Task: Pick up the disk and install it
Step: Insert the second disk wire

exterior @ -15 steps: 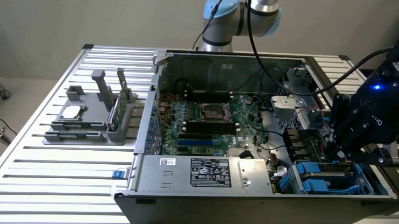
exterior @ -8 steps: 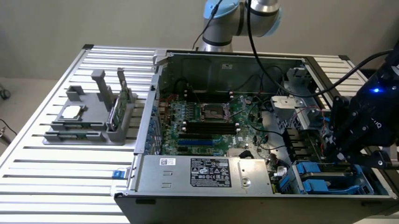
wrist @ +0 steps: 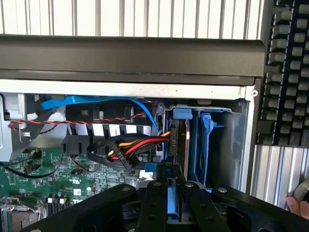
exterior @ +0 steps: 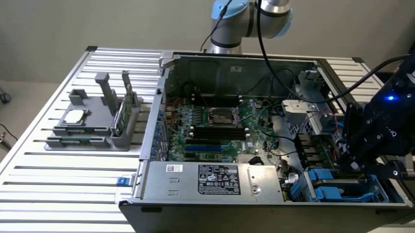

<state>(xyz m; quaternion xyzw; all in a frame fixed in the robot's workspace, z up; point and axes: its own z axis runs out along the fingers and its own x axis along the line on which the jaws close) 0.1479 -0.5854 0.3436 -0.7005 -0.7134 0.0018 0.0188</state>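
Hanging low over the drive bays at the near corner of the open computer case point(exterior: 194, 63), on the exterior view's right, black tool point(wrist: 168, 186) nearly closed, fingers point(wrist: 153, 203) narrowed onto a blue-framed part, most likely the disk point(wrist: 173, 205), pinched between them in the wrist view. Seen only as a blue sliver between the black fingers, so grey body and label not made out. Sitting directly above the blue drive carriers point(exterior: 327, 187) slotted upright in the bay, with a second blue carrier point(wrist: 205, 145) standing just beside against the grey bay wall. Bundled red, yellow and black power cable point(wrist: 130, 147) running to the bay next to the held part, a flat blue data cable point(wrist: 96, 102) looping behind. Green motherboard point(exterior: 220, 121) lying in the middle of the case, labelled power supply point(exterior: 214, 180) along its near edge. Resting well apart on the slatted counter point(exterior: 58, 179), on the exterior view's left, a grey fixture point(exterior: 97, 124) with a small silver chip point(exterior: 76, 115) and an upright green card point(exterior: 128, 104). Showing beside the case in the wrist view, a dark keyboard point(wrist: 289, 72).
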